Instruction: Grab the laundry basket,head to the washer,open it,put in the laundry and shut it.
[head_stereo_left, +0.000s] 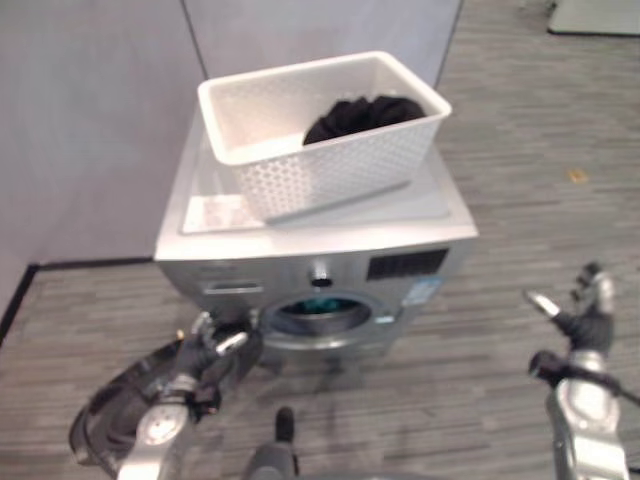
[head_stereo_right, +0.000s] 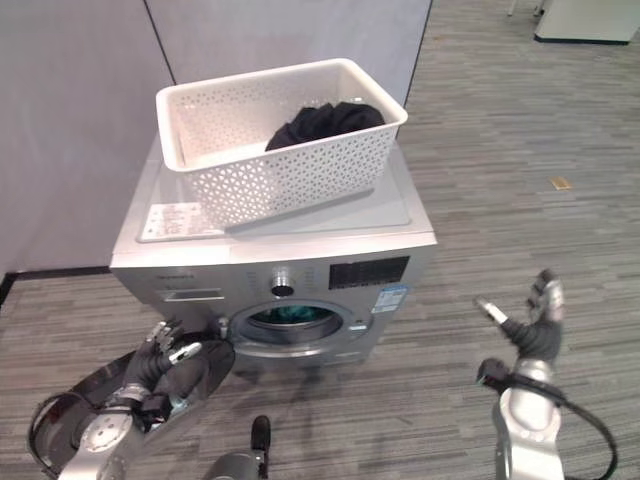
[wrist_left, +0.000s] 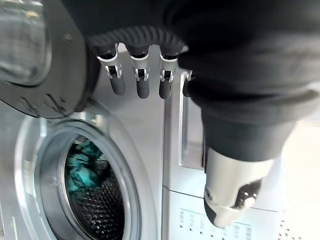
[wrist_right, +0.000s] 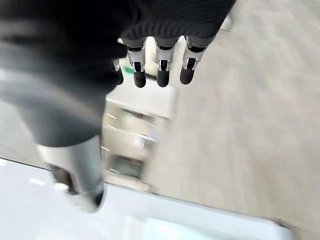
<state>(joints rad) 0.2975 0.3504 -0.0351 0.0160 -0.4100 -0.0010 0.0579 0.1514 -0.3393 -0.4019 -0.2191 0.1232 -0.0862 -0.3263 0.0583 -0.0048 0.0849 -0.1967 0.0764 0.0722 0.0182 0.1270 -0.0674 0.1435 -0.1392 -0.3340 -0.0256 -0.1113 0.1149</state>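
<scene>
The white perforated plastic laundry basket (head_stereo_right: 283, 140) is sitting on top of the silver front-loading washer (head_stereo_right: 270, 270), in the upper middle of the frame, with a dark bundle of laundry (head_stereo_right: 322, 124) lying in its right end. So I am reading the carrying and walking as done. The round dark-rimmed door (head_stereo_left: 125, 405) is hanging open at the lower left, and something teal (wrist_left: 86, 165) is already lying in the drum. Moving the dark laundry in and shutting the door are, I judge, what is left.

My left hand (head_stereo_right: 170, 362) is resting at the door's upper edge, low left, fingers spread and gripping nothing that I can make out. My right hand (head_stereo_right: 528, 322) is hovering at the lower right, well apart from the washer, fingers spread and empty.
</scene>
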